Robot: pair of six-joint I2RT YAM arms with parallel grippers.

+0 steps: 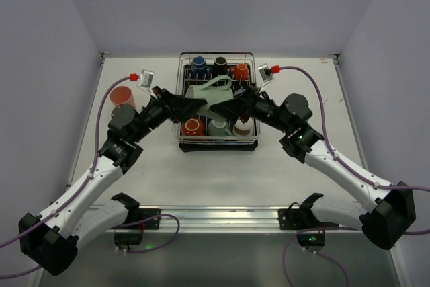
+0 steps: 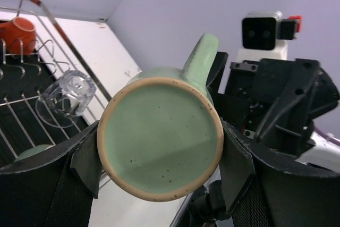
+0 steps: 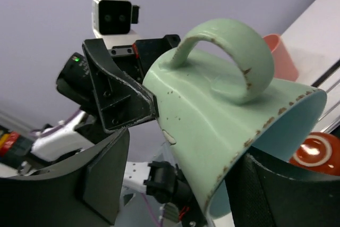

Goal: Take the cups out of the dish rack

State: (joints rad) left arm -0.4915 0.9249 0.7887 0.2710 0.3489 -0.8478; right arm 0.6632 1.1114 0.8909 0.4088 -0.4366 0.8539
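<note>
A tall pale green mug (image 1: 211, 92) hangs on its side above the dish rack (image 1: 183, 140), handle up. My left gripper (image 1: 200, 107) is shut on its base; in the left wrist view both pads press the round base (image 2: 159, 136). My right gripper (image 1: 233, 107) is open at the mug's mouth: in the right wrist view one finger (image 3: 103, 171) stands off the mug's wall (image 3: 223, 115) and the other (image 3: 276, 190) sits at the rim. Blue (image 1: 198, 66), dark (image 1: 220, 65) and red-orange (image 1: 240, 70) cups fill the rack's back row. Orange (image 1: 193, 126), teal (image 1: 218, 128) and brown (image 1: 242, 128) cups sit in front.
A salmon-pink cup (image 1: 123, 97) stands on the table left of the rack. A clear cup (image 2: 66, 97) lies on the rack's tines in the left wrist view. White walls close in the table on three sides. Purple cables trail from both arms.
</note>
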